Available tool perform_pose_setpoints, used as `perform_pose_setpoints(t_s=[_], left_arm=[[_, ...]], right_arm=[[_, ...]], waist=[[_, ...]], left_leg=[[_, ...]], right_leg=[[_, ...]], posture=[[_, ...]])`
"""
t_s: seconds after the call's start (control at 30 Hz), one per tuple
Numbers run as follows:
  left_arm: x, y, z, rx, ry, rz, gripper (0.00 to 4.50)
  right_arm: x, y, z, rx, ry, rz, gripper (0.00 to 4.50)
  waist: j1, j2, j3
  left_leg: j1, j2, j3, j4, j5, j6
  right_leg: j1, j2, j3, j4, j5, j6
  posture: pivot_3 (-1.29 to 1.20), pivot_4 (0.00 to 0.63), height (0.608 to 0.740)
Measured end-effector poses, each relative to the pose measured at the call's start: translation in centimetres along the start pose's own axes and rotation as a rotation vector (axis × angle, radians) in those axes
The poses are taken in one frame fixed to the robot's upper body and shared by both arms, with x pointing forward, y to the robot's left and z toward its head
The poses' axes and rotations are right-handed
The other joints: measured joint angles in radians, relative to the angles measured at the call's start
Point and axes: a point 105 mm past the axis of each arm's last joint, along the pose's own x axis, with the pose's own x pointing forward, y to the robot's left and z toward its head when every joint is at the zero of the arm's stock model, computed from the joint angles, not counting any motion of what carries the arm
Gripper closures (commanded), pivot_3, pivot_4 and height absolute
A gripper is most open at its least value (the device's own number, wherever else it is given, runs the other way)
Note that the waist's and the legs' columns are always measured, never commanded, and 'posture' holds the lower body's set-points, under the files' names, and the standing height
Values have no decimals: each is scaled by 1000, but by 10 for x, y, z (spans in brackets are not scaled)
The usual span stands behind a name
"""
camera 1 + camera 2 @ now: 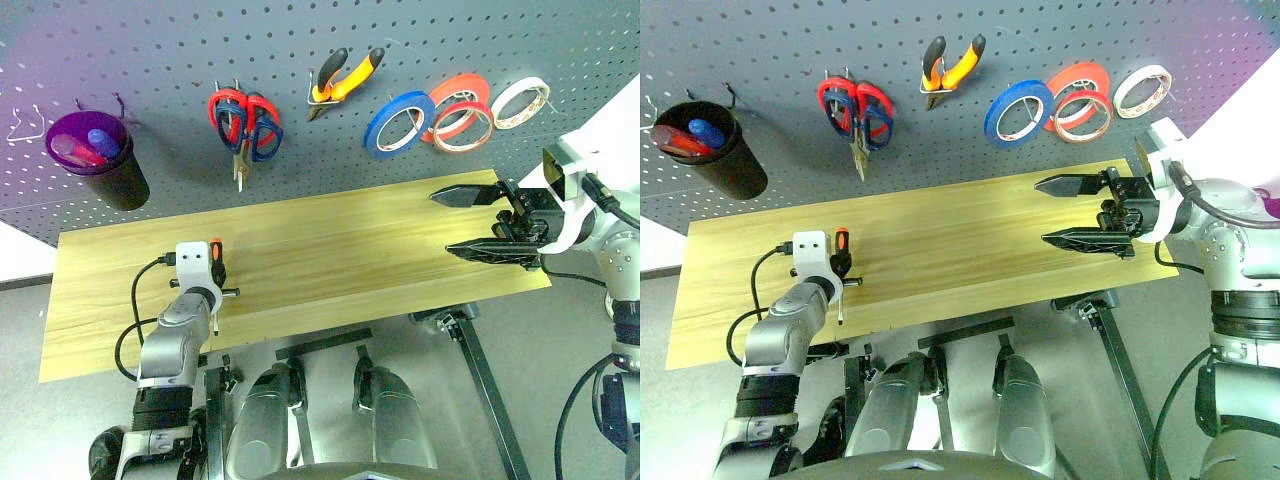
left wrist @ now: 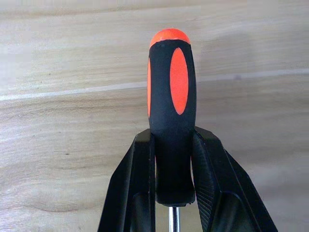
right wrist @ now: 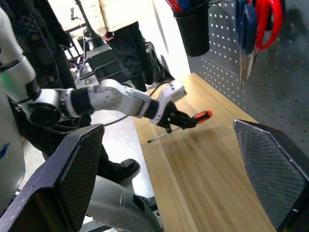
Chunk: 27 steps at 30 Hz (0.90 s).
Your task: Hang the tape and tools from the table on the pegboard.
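Left gripper [image 2: 173, 193] clamped on screwdriver [image 2: 171, 121] handle above table [image 1: 330, 250] lower left, right gripper [image 1: 478, 222] jaws spread wide – holding nothing – right of frame, pliers [image 1: 343, 80], scissors [image 1: 262, 125], tape [image 1: 463, 127] hanging on pegboard [image 1: 150, 60]

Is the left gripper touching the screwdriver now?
Touching. In the left wrist view, both fingers of the left gripper press against the screwdriver handle's sides, with no gap.

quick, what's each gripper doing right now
Left gripper: shut on the screwdriver, gripping its black-and-orange handle above the table.
Right gripper: open, holding nothing.
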Motion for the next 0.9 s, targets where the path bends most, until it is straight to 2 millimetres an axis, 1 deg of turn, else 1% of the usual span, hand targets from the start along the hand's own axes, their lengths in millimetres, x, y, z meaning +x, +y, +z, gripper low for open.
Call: perform_pose_setpoints(t_s=[0.07,0.2,0.3,0.4,0.5,0.6,0.73,0.9], left_arm=[[-6,-6,7,27,-56,-32,3827],[-15,-16,19,73,-146,-75,3827],[-22,-16,33,97,-226,-90,3827],[-31,-15,51,137,-331,-96,3827],[-47,-16,63,217,-428,-158,3827],[-63,-22,76,267,-528,-211,3827],[-73,-26,86,298,-611,-223,3827],[-80,-23,96,336,-670,-185,3827]], right_arm=[[1,-2,0,0,-4,3,0],[0,-5,2,-16,-6,7,0],[-1,-5,1,-16,-4,5,0],[-3,-6,0,-8,-7,6,0],[-4,-6,0,-12,-11,6,0],[-6,-7,-1,-18,-14,1,0],[-9,-10,-3,-16,-21,-13,0],[-11,-12,-3,-20,-26,-24,0]], waist=[[-1,0,0],[-1,0,0],[0,0,0],[-1,0,-1],[-2,0,-1],[0,1,-1],[-1,1,-2],[-1,1,-2]], left_leg=[[-3,0,0,0,0,0],[-4,0,0,0,0,0],[-4,0,0,0,1,-1],[-4,0,0,0,1,-1],[-4,0,0,0,1,-1],[-4,0,1,0,1,-1],[-5,0,1,1,1,-1],[-4,0,1,1,1,0]], right_leg=[[-4,0,0,0,0,0],[-4,0,-1,0,0,0],[-4,0,-1,0,0,0],[-4,0,-1,0,1,0],[-5,0,-1,0,1,0],[-4,0,-1,0,1,0],[-4,0,-1,0,2,1],[-4,1,-1,0,3,1]], posture=[[-50,293,723],[-42,281,723],[-40,275,723],[-38,265,723],[-35,258,723],[-33,250,723],[-22,240,723],[-4,231,723]])
